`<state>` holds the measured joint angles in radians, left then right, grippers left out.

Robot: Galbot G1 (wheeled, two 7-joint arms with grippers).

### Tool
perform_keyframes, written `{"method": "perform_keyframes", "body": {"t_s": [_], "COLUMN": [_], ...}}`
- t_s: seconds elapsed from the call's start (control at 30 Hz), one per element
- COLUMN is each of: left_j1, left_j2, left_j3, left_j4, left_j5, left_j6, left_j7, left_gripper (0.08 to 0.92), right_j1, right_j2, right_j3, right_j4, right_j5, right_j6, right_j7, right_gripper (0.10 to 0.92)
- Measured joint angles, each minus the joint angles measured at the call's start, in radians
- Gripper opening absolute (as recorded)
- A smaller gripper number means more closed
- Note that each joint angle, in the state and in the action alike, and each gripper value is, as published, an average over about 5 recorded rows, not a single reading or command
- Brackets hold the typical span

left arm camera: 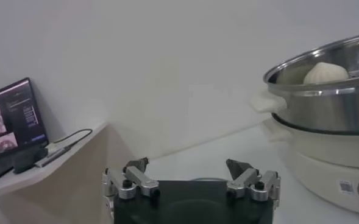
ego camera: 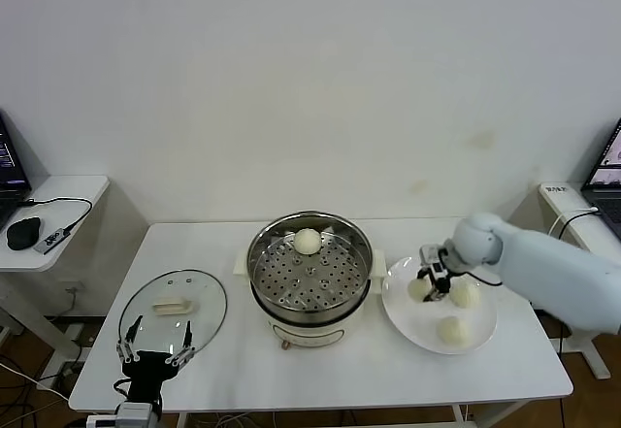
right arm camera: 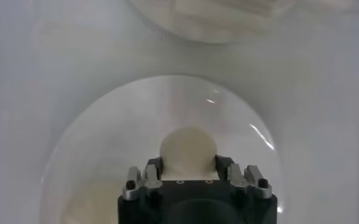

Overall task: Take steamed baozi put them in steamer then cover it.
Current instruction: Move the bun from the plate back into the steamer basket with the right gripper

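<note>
Glass cover (ego camera: 174, 305) lies flat on the bench (ego camera: 320, 375) at far left, and the left gripper (ego camera: 153, 340) hangs just near of it, fingers spread wide, holding nothing. In the middle stands the steamer (ego camera: 310, 273), one baozi (ego camera: 308, 242) already on its tray. On the white plate (ego camera: 408, 317) at right, the right gripper (ego camera: 430, 286) has its fingers closed around a bun (right arm camera: 188, 148); two more lie beside it. The dough looks soft and light, so a gentle pinch across the sides should serve.
</note>
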<state>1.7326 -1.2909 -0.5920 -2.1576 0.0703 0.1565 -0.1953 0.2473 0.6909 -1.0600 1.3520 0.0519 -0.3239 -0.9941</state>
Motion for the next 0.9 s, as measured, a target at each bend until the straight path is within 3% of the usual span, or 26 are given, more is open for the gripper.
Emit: {"method": "perform_keyframes", "body": {"t_s": [0.47, 0.9], "left_j1": [-0.002, -0.004], "left_j2": [0.005, 0.002], "left_j3": [0.009, -0.02], "left_j4": [-0.012, -0.034], "left_j5": [-0.003, -0.011], "left_j6": [0.0, 0.001], "left_j7": [-0.001, -0.002], "left_gripper": [0.823, 0.823], "right_j1": [0.388, 0.371], "right_j2": [0.089, 0.341], "right_j3": [-0.166, -0.206], "right_j4": [0.09, 0.067], "right_j5": [0.235, 0.454], "right_j6": [-0.088, -0.223], "right_j7": [0.011, 0.142], "right_gripper": [0.576, 0.577]}}
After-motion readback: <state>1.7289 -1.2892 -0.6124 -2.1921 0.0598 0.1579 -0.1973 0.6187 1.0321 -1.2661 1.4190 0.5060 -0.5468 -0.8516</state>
